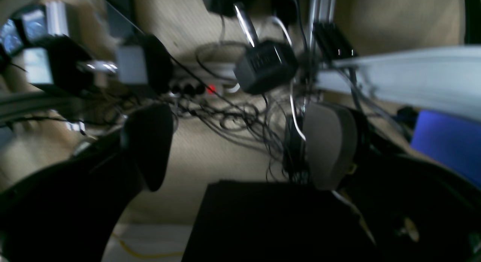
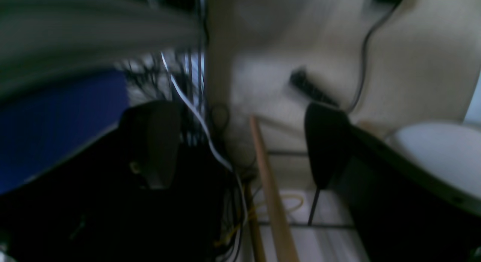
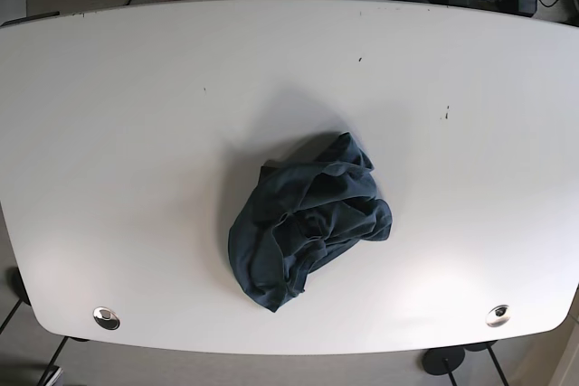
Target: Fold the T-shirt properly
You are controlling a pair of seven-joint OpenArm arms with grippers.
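Observation:
A dark blue T-shirt (image 3: 308, 221) lies crumpled in a heap near the middle of the white table (image 3: 136, 133), a little toward the front. Neither arm shows in the base view. My left gripper (image 1: 240, 149) is open and empty, its fingers (image 1: 148, 145) spread wide, pointing at floor and cables beside the table. My right gripper (image 2: 240, 145) is also open and empty, pointing at the floor under the table's edge. The shirt shows in neither wrist view.
Tangled cables and black power bricks (image 1: 265, 66) lie on the beige floor. A blue surface (image 1: 447, 145) sits beside the table edge (image 1: 413, 70). A wooden strip (image 2: 268, 187) and blue surface (image 2: 56, 119) show in the right wrist view. Two metal grommets (image 3: 107, 317) sit near the table's front.

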